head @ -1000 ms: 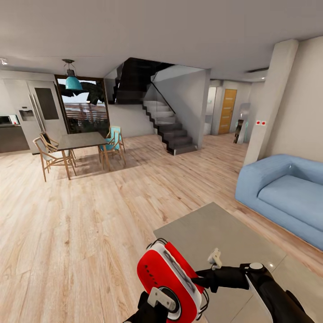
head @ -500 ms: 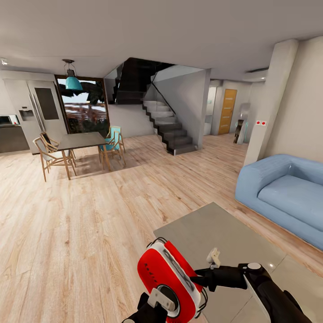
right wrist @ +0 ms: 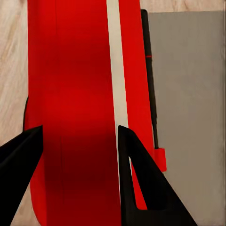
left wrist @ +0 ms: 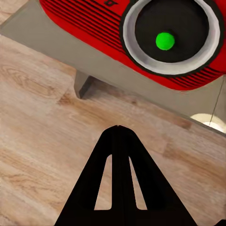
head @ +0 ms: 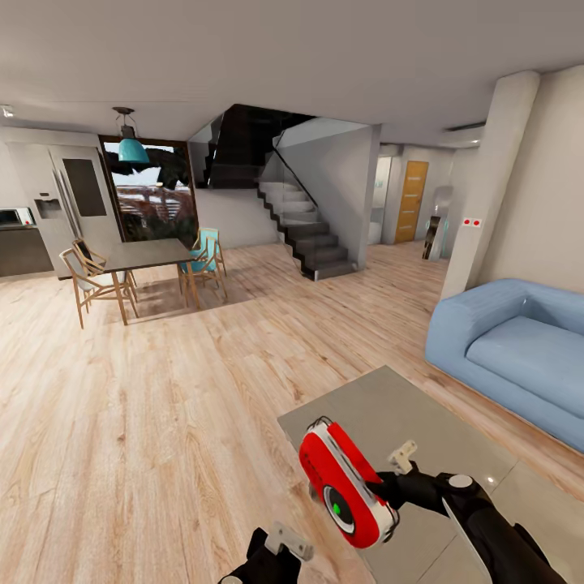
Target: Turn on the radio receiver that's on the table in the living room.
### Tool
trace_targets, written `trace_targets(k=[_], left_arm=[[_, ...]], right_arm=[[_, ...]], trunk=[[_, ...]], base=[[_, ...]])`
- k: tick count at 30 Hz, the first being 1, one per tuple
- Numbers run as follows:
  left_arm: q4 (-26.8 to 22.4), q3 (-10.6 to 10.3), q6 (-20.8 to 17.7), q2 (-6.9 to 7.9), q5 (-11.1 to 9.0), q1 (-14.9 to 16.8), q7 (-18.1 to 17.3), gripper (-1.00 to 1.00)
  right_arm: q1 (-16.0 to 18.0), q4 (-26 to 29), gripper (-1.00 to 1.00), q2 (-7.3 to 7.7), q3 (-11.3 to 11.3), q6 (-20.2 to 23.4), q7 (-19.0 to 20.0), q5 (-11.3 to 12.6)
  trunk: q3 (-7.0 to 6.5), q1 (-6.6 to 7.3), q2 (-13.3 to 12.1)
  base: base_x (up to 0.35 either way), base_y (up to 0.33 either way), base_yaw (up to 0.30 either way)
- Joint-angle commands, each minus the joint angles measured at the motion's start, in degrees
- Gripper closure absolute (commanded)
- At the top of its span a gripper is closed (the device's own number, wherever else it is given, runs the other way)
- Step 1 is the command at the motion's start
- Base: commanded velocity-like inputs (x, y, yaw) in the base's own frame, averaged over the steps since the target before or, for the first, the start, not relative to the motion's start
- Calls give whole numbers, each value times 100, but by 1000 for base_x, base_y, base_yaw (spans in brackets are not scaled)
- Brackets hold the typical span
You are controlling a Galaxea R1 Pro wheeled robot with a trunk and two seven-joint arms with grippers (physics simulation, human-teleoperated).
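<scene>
Radio receiver (head: 345, 478) hangs above the coffee table (head: 405, 422) edge, clamped in the right claw (right wrist: 80, 136); left claw (left wrist: 118, 129), fingers together, sits below its green-lit dial, probably just switched on.

I see a light wood plank floor (head: 162, 381). A blue sofa (head: 519, 349) stands by a white column (head: 491, 178). A dark dining table (head: 146, 255) with chairs, a teal pendant lamp (head: 132, 148), a window (head: 158, 203) and stairs (head: 304, 231) lie beyond.

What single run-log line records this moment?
right tool: shut on radio receiver | radio: above coffee table, dial shows green dot | left tool: shut, apart from radio
</scene>
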State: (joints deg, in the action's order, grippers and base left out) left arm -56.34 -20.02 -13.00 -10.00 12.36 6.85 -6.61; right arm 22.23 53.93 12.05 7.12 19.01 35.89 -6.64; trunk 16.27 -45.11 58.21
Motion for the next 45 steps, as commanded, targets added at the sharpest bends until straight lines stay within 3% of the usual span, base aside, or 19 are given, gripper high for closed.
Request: trace_targets(k=[1, 4, 6, 7, 8, 14, 16, 18, 22, 26, 29, 33, 39, 45], left_arm=[[12, 24, 3, 0, -7, 0, 1, 100], [130, 275, 16, 0, -33, 0, 2, 100], [322, 671, 21, 41, -43, 0, 2, 100], [461, 952, 26, 57, -49, 0, 0, 100], [673, 1458, 35, 82, -53, 0, -3, 100], [1375, 3640, 230, 233, -71, 0, -46, 100], [1618, 4177, 252, 252, -74, 0, -49, 100], [1755, 4514, 268, 263, -75, 0, -47, 100], [1834, 4743, 278, 274, -76, 0, -44, 100], [1850, 4786, 418, 273, -45, 0, -37, 100], [1895, 4806, 748, 277, -29, 0, -16, 100], [1986, 4814, 917, 279, -22, -5, -8, 100], [2003, 4815, 945, 384, -26, -3, -11, 100], [2002, 4803, 944, 428, -19, -5, -1, 100]], right_arm=[[1, 4, 100, -1, -1, 10, -30, 40], [1, 10, 100, -1, -7, 15, -68, 33], [1, 11, 100, 0, -14, 20, -79, 32], [1, 12, 100, 0, -20, 21, -84, 32], [1, 12, 100, 0, -28, 23, -86, 31], [1, 12, 100, 0, -32, 41, -109, 31], [1, 8, 100, 0, -29, 57, -182, 24], [1, 4, 100, 3, -27, 66, -370, 1], [1, -4, 100, 29, -94, 84, -996, -26], [1, 2, 100, 34, -209, 442, -1277, -113], [1, 16, 100, 34, -234, 913, -1317, -360], [1, 33, 100, 39, -264, 1153, -1335, -479], [1, -8, 100, 66, -324, 1162, -1333, -497], [1, -119, 100, 210, -332, 1109, -1259, -505]], trunk=[[0, 0, 0], [0, 0, 0], [0, 0, 0], [0, 0, 0], [0, 0, 0], [0, 0, 0], [0, 0, 0], [0, 0, 0], [0, 0, 0], [0, 0, 0], [0, 0, 0], [0, 0, 0], [0, 0, 0], [0, 0, 0]], base=[[0, 0, 0], [0, 0, 0], [0, 0, 0], [0, 0, 0], [0, 0, 0], [0, 0, 0], [0, 0, 0], [0, 0, 0], [0, 0, 0], [0, 0, 0], [0, 0, 0], [0, 0, 0], [0, 0, 0], [4, -3, 0]])
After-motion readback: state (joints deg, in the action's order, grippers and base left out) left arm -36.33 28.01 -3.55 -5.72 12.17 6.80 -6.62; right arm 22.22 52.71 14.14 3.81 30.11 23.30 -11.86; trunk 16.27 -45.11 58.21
